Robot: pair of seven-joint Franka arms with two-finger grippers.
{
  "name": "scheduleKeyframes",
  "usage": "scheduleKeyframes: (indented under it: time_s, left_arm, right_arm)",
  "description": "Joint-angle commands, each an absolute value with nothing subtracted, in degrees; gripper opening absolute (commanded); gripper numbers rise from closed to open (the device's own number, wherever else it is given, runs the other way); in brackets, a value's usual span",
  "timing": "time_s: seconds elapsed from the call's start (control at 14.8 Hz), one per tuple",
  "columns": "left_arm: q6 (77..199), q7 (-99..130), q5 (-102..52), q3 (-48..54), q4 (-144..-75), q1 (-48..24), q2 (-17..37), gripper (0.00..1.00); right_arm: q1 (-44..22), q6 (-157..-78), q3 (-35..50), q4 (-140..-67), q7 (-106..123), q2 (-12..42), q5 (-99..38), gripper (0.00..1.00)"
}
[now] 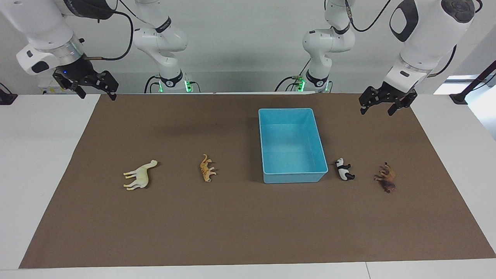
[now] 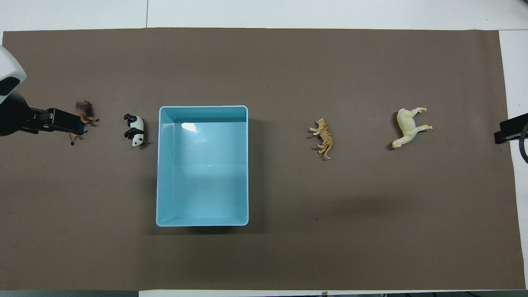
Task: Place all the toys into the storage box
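The light blue storage box [image 1: 294, 177] [image 2: 202, 108] stands empty on the mat. Four toys lie on their sides in a row beside the box's end that is farther from the robots. The panda [image 1: 343, 169] [image 2: 135, 130] and the lion [image 1: 386, 178] [image 2: 86, 112] lie toward the left arm's end. The tiger [image 1: 207, 168] [image 2: 324, 133] and the cream horse [image 1: 140, 175] [image 2: 408, 126] lie toward the right arm's end. My left gripper [image 1: 378, 110] [image 2: 62, 120] hangs open and empty, high over the mat, apart from the lion. My right gripper [image 1: 97, 94] [image 2: 507, 130] hangs open and empty by the mat's short edge.
A brown mat [image 1: 248, 224] covers most of the white table [image 1: 38, 155]. Black stands [image 1: 461, 97] sit at the table's corners nearest the robots, one of them at the left arm's end.
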State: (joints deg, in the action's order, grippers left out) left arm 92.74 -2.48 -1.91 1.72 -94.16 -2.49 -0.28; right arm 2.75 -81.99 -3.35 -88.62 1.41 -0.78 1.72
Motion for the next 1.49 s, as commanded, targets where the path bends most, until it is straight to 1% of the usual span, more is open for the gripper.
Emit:
scheduleKeyframes:
  time_s: [0.0, 0.54, 0.68, 0.88, 1.22, 1.42]
  left_arm:
    - [92.02, -3.16, -2.64, 1.58, -94.13, -2.29, -1.05, 1.00]
    - [91.84, -2.81, -2.46, 1.58, -94.92, -2.11, -1.41, 1.00]
    - [91.75, -0.29, -2.37, 1.50, -95.97, -1.94, -2.28, 1.00]
    - [99.73, 3.51, -2.20, 1.49, -99.83, -0.88, -2.20, 1.00]
    - [107.21, 3.69, -1.93, 1.49, -101.95, -0.17, 3.50, 1.00]
    - [115.72, 3.60, -1.93, 1.58, -108.09, -0.70, 4.83, 1.00]
  right_arm:
    - [3.78, -81.39, -2.64, -88.95, 0.62, -1.14, 1.76, 1.00]
    - [3.78, -81.39, -2.55, -88.95, 0.62, -1.14, 1.76, 1.00]
    - [3.78, -81.39, -2.64, -88.95, 0.62, -1.14, 1.76, 1.00]
    - [3.78, -81.39, -2.64, -88.95, 0.62, -1.14, 1.76, 1.00]
    - [3.78, -81.39, -2.64, -88.95, 0.62, -1.14, 1.76, 1.00]
    - [3.78, -81.39, -2.64, -88.95, 0.62, -1.14, 1.76, 1.00]
